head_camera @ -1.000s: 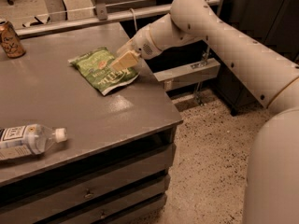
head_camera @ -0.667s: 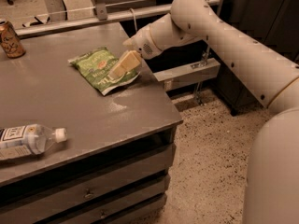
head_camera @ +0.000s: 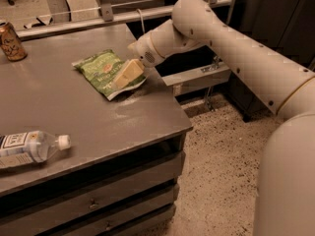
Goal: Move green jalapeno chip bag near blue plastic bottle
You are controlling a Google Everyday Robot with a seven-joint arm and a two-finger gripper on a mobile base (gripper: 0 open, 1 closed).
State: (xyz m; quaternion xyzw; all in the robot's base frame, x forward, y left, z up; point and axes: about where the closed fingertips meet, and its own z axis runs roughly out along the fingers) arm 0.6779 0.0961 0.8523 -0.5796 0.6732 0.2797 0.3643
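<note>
A grey worktop (head_camera: 98,117) is seen from above its near side, with 1 white robot arm (head_camera: 236,48) reaching in from the right. The arm's hand (head_camera: 127,73) sits low on the right end of the green jalapeno chip bag (head_camera: 101,70). The bag lies flat on the far right part of the worktop, close to its right edge. The hand touches the bag, but it is open, not clenched on it.

The low, slanting reach suits a flat, crinkly bag, which offers little height to catch, so an edge is the likely way in.

The blue plastic bottle (head_camera: 29,149) lies on its side at the near left of the worktop. Its white cap points right, and its base is cut off by the left border. Bag and bottle are well apart with bare worktop between them, so the bag probably has most of its way still to go.

1 brown-gold drink can (head_camera: 11,41) stands upright at the far left corner, away from the likely path. Drawers (head_camera: 98,200) sit under the worktop.
</note>
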